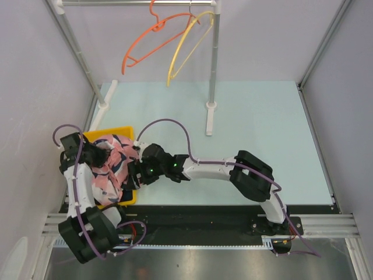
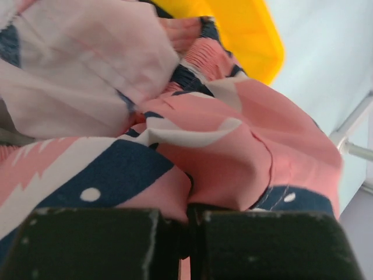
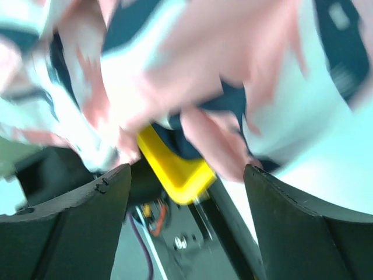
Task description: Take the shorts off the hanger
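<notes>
Shorts [image 1: 113,160], salmon-pink with a navy and white print, are heaped in the yellow bin [image 1: 108,133], a fold pinched in the closed left gripper [image 2: 187,214], the right gripper [image 3: 186,170] spread empty alongside; the cloth is best released low inside the bin.

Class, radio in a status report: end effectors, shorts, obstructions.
Left end effector shut on pink print shorts. Right end effector open beside yellow bin. Shorts heaped in bin; both hangers bare.
</notes>
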Robot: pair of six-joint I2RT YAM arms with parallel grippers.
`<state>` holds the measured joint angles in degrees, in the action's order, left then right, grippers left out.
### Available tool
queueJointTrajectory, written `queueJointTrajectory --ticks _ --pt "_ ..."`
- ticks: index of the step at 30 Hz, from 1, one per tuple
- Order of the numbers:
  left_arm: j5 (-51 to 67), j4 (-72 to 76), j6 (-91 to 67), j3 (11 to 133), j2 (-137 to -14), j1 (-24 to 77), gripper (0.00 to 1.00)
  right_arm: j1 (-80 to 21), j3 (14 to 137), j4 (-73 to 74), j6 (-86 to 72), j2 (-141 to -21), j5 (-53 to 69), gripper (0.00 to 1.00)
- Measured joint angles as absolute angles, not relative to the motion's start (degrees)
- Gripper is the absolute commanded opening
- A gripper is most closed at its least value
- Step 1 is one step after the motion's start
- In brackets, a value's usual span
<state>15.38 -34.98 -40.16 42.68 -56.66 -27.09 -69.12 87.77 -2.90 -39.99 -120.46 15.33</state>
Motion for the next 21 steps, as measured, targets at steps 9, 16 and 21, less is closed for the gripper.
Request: queueJointTrajectory --ticks 9,16,21 --pt "15.5 -28.6 -41.6 37.6 -69.3 -29.9 0.00 -69.8 83.6 8.0 -36.2 -111.0 10.4 0.87" --pt "17.1 -26.4 -42.0 35.9 -71.1 -32.9 0.18 -68.9 83.3 10.5 -34.4 -104.0 7.3 0.88" --pt "15.5 -27.4 -42.2 35.2 -63.8 -33.1 0.91 -67.9 82.0 11.1 -34.2 -102.8 6.4 0.88"
